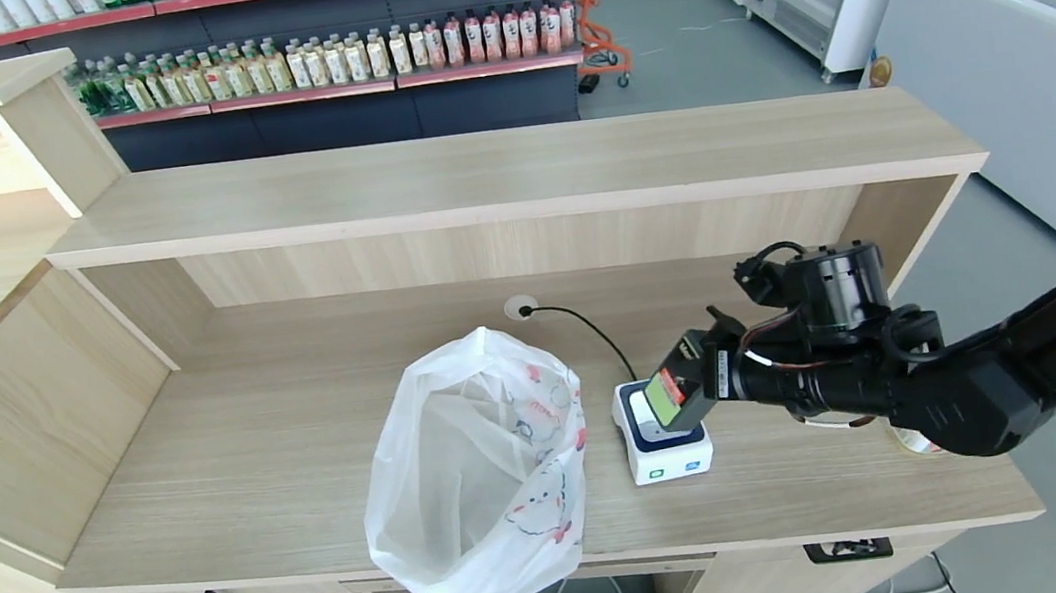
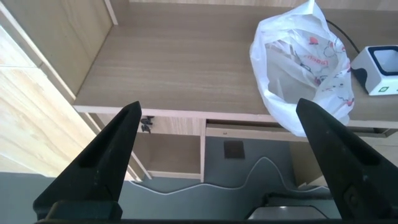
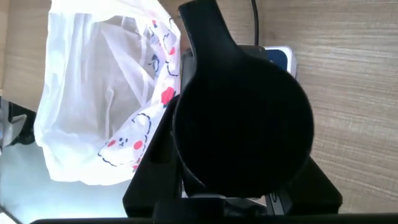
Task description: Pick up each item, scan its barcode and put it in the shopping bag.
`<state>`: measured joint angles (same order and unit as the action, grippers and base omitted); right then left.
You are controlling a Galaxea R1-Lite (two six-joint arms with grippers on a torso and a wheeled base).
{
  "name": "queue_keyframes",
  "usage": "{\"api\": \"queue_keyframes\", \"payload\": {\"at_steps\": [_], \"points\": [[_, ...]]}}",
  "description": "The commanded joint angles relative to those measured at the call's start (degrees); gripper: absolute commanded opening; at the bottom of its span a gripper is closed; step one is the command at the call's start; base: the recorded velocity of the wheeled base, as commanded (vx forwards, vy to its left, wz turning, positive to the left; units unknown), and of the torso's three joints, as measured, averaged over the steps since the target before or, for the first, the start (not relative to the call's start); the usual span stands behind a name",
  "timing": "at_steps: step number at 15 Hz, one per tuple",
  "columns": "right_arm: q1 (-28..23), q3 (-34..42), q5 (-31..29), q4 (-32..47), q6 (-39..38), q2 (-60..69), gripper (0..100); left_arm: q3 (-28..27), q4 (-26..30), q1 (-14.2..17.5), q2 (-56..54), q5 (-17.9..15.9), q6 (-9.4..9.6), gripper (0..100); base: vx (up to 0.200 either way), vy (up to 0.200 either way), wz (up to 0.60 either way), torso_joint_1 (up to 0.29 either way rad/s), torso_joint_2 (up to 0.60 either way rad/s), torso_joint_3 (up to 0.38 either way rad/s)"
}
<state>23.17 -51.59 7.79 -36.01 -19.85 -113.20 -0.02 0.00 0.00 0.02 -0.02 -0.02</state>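
1. Head view: the right end effector [image 1: 691, 379] is closed around a dark item [image 1: 667, 397] with a green and red label, gripping it tilted just above the scanner [image 1: 664, 446].
2. The white scanner stands on the table [image 1: 255, 451], its black cable [image 1: 592, 329] running to a hole at the back.
3. The shopping bag [image 1: 479, 474] stands open just beside the scanner, at the table's front edge.
4. Left wrist view: the left end effector [image 2: 219, 106] is spread wide with nothing between its fingers [image 2: 112, 155], hanging off the table's front edge, apart from the shopping bag [image 2: 298, 68].
5. Right wrist view: the item [image 3: 242, 130] appears as a dark round shape, over the scanner [image 3: 281, 56].

Thin glossy plastic bag [image 1: 470, 465], matt wood-grain counter [image 1: 255, 451].
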Motion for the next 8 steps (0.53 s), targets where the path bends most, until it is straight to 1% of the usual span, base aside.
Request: {"api": "queue_keyframes", "payload": {"at_steps": [1,3,8], "points": [[1.0,-2.4,0.1,0.1,0.0,-3.1,0,0.0,0.0,0.0,0.0,0.0,0.02,100,0.000,0.000,0.00,0.000,0.00,0.000],[1.3,-4.5,-0.1,0.2,0.2,-5.1,0,0.0,0.0,0.0,0.0,0.0,0.02,100,0.000,0.000,0.00,0.000,0.00,0.000],[1.3,-6.5,0.3,-0.1,0.2,-8.1,0,-0.1,0.0,0.0,0.0,0.0,0.11,100,0.000,0.000,0.00,0.000,0.00,0.000]]}}
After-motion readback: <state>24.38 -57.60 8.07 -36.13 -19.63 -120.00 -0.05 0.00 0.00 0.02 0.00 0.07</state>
